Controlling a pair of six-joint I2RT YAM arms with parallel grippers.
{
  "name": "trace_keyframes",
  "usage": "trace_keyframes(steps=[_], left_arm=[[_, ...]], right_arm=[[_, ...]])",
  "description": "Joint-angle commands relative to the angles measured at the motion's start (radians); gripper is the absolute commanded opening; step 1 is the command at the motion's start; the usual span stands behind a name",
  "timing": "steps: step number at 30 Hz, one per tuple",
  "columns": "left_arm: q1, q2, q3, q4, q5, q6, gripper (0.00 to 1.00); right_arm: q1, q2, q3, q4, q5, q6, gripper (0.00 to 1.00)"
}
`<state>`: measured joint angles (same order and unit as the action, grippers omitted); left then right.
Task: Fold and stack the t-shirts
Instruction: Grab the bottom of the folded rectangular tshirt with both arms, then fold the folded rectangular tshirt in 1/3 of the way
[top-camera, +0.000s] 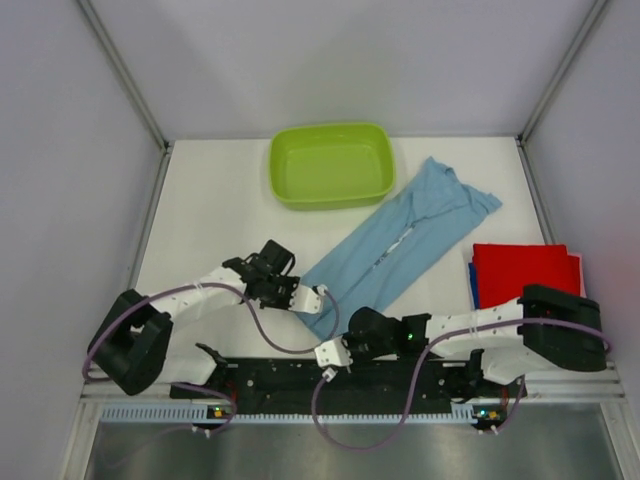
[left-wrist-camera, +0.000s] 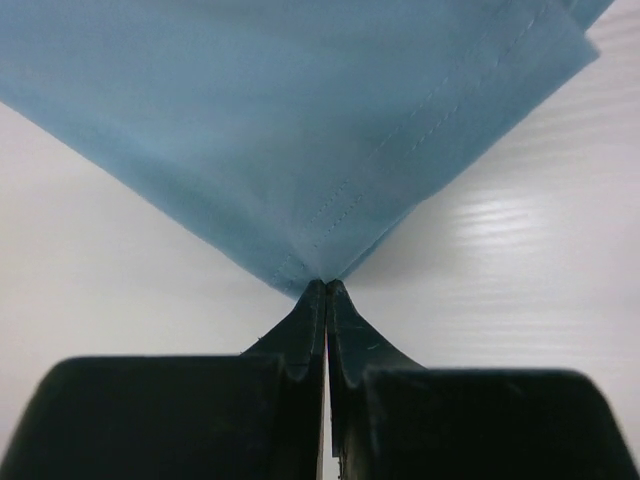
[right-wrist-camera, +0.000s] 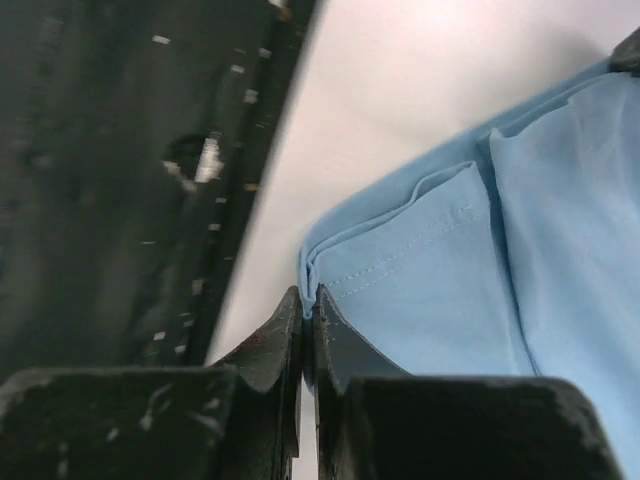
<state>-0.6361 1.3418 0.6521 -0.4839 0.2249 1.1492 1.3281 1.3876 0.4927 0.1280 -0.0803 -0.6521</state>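
The light blue t-shirt (top-camera: 405, 240) lies folded lengthwise in a long diagonal strip, from near the front centre up to the back right. My left gripper (top-camera: 318, 294) is shut on its near-left hem corner; the left wrist view shows the blue cloth (left-wrist-camera: 320, 140) pinched at the fingertips. My right gripper (top-camera: 333, 355) is shut on the other near hem corner, seen in the right wrist view as a folded hem (right-wrist-camera: 420, 270) between the pads. A folded red t-shirt (top-camera: 525, 270) lies on a darker blue one (top-camera: 473, 283) at the right.
A lime-green plastic basin (top-camera: 332, 164) stands at the back centre, just left of the shirt's far end. The black base rail (top-camera: 340, 380) runs along the near edge, close under my right gripper. Grey walls close in the table on both sides.
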Motion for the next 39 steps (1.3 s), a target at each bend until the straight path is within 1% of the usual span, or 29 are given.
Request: trace_keyframes(steps=[1,5,6,8,10,13,14,16,18,20,22,26,28,31,35,37,39], left_arm=[[-0.01,-0.099,0.066,-0.234,0.033,-0.06,0.0],[-0.013,-0.151,0.182,-0.453,0.094,-0.132,0.0],[-0.014,-0.161,0.217,-0.478,0.111,-0.149,0.0],[-0.016,-0.17,0.289,-0.499,0.146,-0.187,0.0],[-0.016,-0.156,0.362,-0.489,0.178,-0.229,0.0],[-0.019,-0.101,0.441,-0.406,0.218,-0.288,0.0],[-0.017,-0.072,0.475,-0.374,0.223,-0.314,0.0],[-0.022,0.005,0.559,-0.328,0.214,-0.377,0.0],[-0.027,0.098,0.67,-0.296,0.17,-0.432,0.0],[-0.03,0.205,0.795,-0.292,0.12,-0.492,0.0],[-0.033,0.308,0.935,-0.301,0.091,-0.525,0.0],[-0.05,0.492,1.102,-0.297,0.048,-0.572,0.0],[-0.066,0.571,1.181,-0.309,0.008,-0.571,0.0],[-0.088,0.695,1.309,-0.353,-0.058,-0.563,0.0],[-0.105,0.854,1.496,-0.433,-0.142,-0.572,0.0],[-0.114,0.911,1.552,-0.449,-0.174,-0.572,0.0],[-0.122,0.93,1.561,-0.427,-0.185,-0.569,0.0]], right_arm=[[0.072,-0.137,0.07,-0.184,-0.12,0.074,0.0],[0.074,-0.268,0.106,-0.271,-0.205,0.219,0.0],[0.071,-0.306,0.104,-0.28,-0.219,0.254,0.0],[0.033,-0.382,0.087,-0.281,-0.303,0.337,0.0],[-0.059,-0.476,0.063,-0.283,-0.341,0.431,0.0],[-0.22,-0.599,0.043,-0.32,-0.3,0.521,0.0],[-0.312,-0.633,0.043,-0.338,-0.299,0.538,0.0],[-0.447,-0.682,0.041,-0.373,-0.294,0.563,0.0],[-0.585,-0.705,0.029,-0.405,-0.262,0.572,0.0],[-0.694,-0.707,0.021,-0.419,-0.202,0.585,0.0],[-0.792,-0.685,0.023,-0.412,-0.185,0.589,0.0],[-0.952,-0.609,0.014,-0.378,-0.161,0.623,0.0],[-1.0,-0.581,0.018,-0.373,-0.139,0.634,0.0],[-1.037,-0.55,0.021,-0.361,-0.084,0.64,0.0],[-1.092,-0.493,0.038,-0.364,-0.073,0.644,0.0],[-1.124,-0.466,0.047,-0.367,-0.073,0.644,0.0],[-1.144,-0.428,0.061,-0.37,-0.078,0.646,0.0]])
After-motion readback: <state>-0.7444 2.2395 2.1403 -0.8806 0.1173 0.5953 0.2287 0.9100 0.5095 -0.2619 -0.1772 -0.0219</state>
